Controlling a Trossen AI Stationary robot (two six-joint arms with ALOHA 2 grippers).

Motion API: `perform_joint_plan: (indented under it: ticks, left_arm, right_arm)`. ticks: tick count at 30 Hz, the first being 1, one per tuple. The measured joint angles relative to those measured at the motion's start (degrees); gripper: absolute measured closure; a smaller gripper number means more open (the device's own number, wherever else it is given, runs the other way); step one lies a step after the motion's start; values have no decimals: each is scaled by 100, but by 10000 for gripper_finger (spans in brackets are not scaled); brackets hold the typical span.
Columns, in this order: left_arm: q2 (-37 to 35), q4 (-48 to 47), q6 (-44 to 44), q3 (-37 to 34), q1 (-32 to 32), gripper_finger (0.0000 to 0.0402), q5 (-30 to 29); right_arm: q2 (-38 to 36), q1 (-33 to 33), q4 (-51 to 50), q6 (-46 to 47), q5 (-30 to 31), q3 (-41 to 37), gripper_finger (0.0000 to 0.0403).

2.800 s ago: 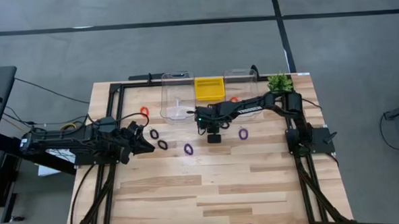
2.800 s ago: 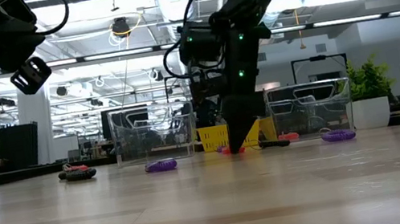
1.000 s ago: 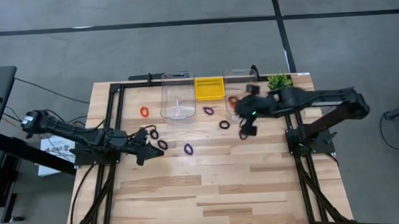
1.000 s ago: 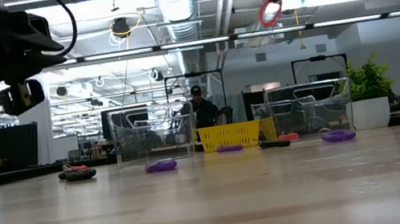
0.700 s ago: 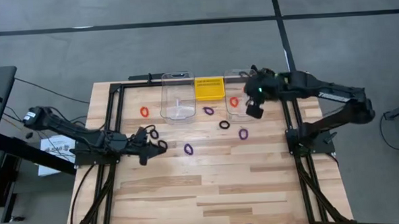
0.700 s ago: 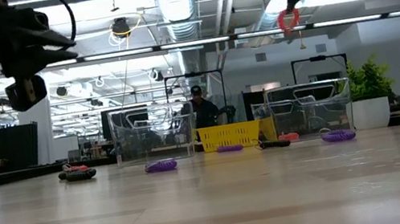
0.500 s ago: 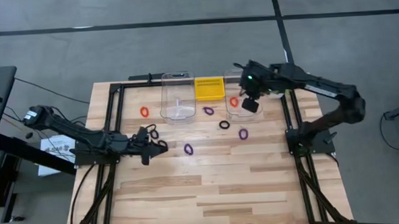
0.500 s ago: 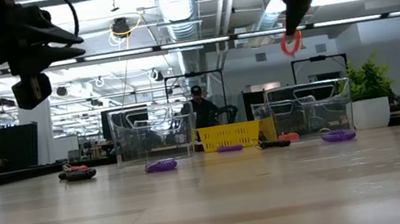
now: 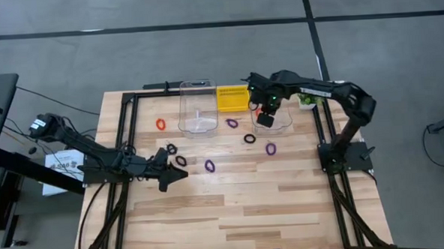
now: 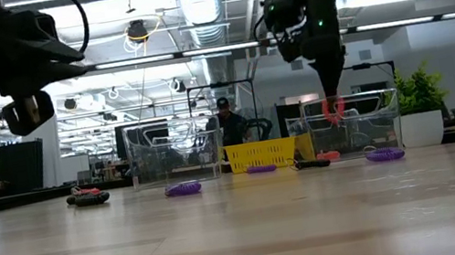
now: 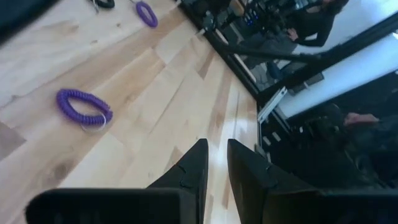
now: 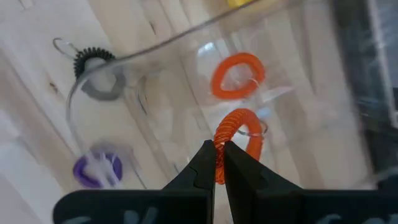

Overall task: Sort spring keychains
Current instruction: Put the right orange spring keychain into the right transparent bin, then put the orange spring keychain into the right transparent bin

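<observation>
My right gripper (image 9: 264, 120) hangs over the right clear bin (image 9: 280, 123), shut on an orange-red spring keychain (image 12: 239, 132). A second orange-red keychain (image 12: 238, 75) lies on the bin's floor. On the table lie black keychains (image 9: 171, 149) (image 9: 181, 161) (image 9: 250, 138), purple ones (image 9: 209, 165) (image 9: 232, 124) (image 9: 270, 148) and an orange-red one (image 9: 160, 124). My left gripper (image 9: 175, 177) hovers near the two left black keychains. Its fingers (image 11: 198, 163) are nearly together and hold nothing. My right gripper pinches the orange-red keychain by the near side of its coil (image 12: 220, 144) between the two fingertips (image 12: 202, 163), coming from above and pointing down. The ring (image 10: 332, 110) hangs below the fingers, lifted clear, just inside the bin's mouth.
A yellow basket (image 9: 233, 98) stands between the left clear bin (image 9: 197, 110) and the right one at the far edge. A small green plant (image 9: 308, 94) sits at the far right corner. The near half of the wooden table (image 9: 248, 213) is bare. A person shows in the room beyond (image 10: 226, 118).
My right gripper carried the orange-red keychain from above the table toward the far edge, then leftward over the right clear bin, and came down until the ring hung in the bin's mouth. My left gripper drifted toward the right and the near edge.
</observation>
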Motion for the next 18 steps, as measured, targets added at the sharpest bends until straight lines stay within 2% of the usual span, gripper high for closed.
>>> perform_joint_plan:
  ticks: [6, 18]
  left_arm:
    - [0, 29, 13, 0, -198, 344, -17]
    - [0, 39, 17, 0, -498, 344, -18]
  right_arm:
    - [193, 166, -2, 169, 68, -2, 381]
    - [47, 304, -70, 801, 91, 2, 290]
